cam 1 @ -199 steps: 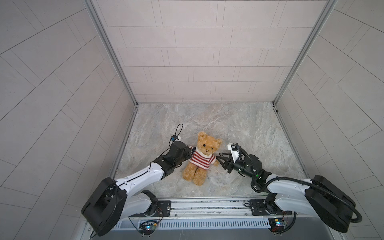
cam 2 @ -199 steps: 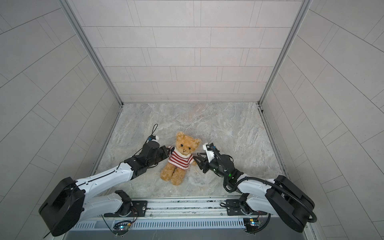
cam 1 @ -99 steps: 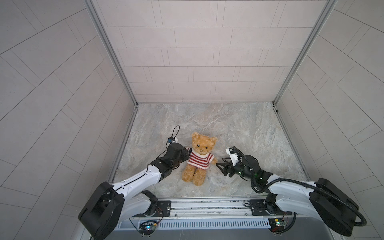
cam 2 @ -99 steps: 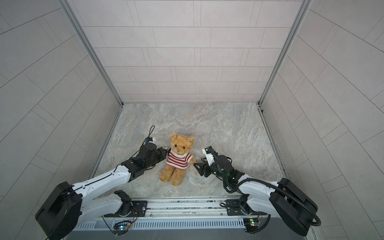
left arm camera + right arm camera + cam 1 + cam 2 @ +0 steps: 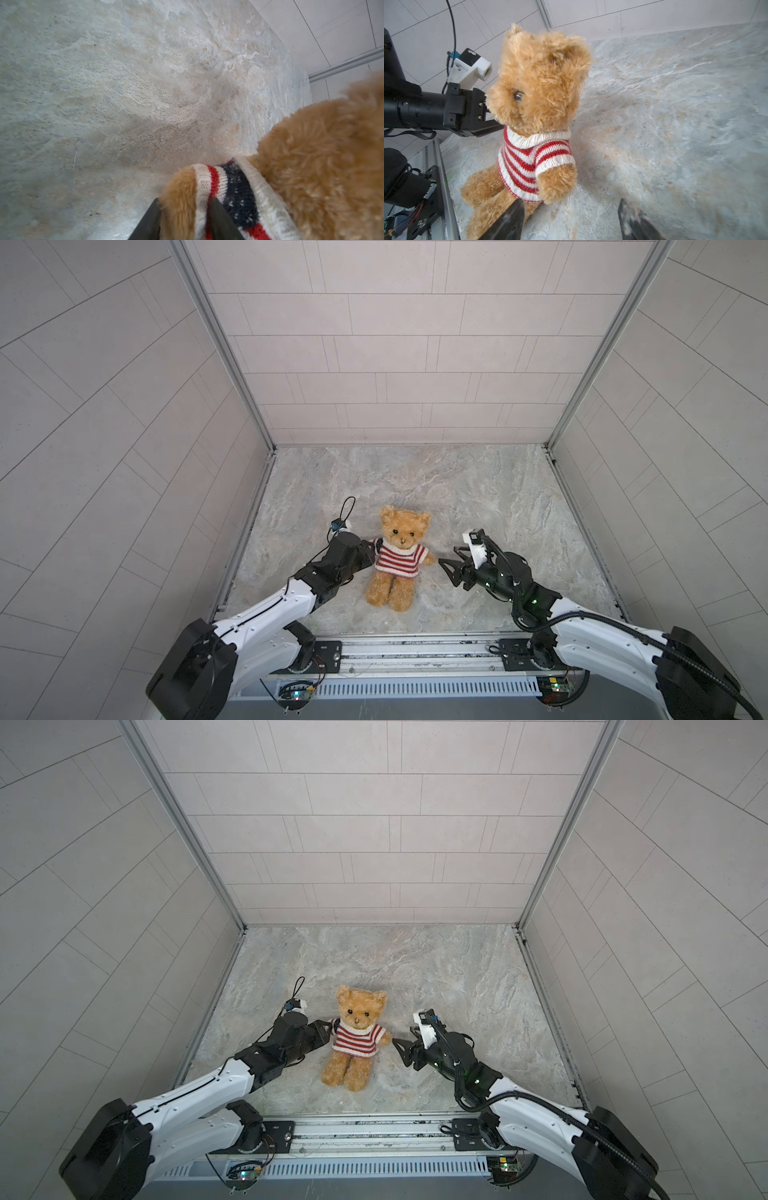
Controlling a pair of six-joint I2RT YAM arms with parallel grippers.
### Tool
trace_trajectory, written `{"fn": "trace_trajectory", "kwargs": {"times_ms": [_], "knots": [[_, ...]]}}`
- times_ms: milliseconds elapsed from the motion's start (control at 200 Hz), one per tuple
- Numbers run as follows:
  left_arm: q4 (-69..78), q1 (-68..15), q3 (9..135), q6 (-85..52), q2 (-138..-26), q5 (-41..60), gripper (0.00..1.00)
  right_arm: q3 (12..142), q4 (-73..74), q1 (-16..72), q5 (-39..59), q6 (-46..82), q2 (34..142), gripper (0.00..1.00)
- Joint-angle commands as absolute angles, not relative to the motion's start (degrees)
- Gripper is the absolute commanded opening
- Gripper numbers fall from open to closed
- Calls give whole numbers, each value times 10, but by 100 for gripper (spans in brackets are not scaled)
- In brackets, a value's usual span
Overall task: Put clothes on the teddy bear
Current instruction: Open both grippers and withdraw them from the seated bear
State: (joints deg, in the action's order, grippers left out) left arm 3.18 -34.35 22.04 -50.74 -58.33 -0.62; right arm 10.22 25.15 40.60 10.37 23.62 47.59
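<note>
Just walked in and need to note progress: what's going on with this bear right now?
The teddy bear sits upright on the stone-look table, already wearing the red-and-white striped sweater. The left tool has its fingers either side of one paw and sleeve cuff; whether it is gripping cannot be told. The right tool is open, close beside the other paw but apart from it, holding nothing.

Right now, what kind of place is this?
Probably a robot test booth: pale tiled walls box in a marble-patterned tabletop, and two white-and-black robot arms sit on a metal rail.
</note>
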Motion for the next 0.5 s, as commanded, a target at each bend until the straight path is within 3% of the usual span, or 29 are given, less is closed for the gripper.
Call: {"fn": "trace_trajectory", "kwargs": {"times_ms": [0,130,270,345,451,496], "knots": [[22,-341,225,-491,-560,4,48,96,176,407,53,206,423,75],[0,-341,225,-484,-533,1,50,97,110,405,2,192,353,76],[-30,-341,227,-468,-493,-7,59,101,43,398,-54,191,286,77],[-54,-341,231,-450,-471,-14,69,101,22,393,-82,200,256,79],[-93,-340,242,-411,-447,-25,88,119,-25,391,-143,197,223,98],[-116,-340,250,-395,-438,-38,98,129,-48,388,-171,195,212,99]]}}
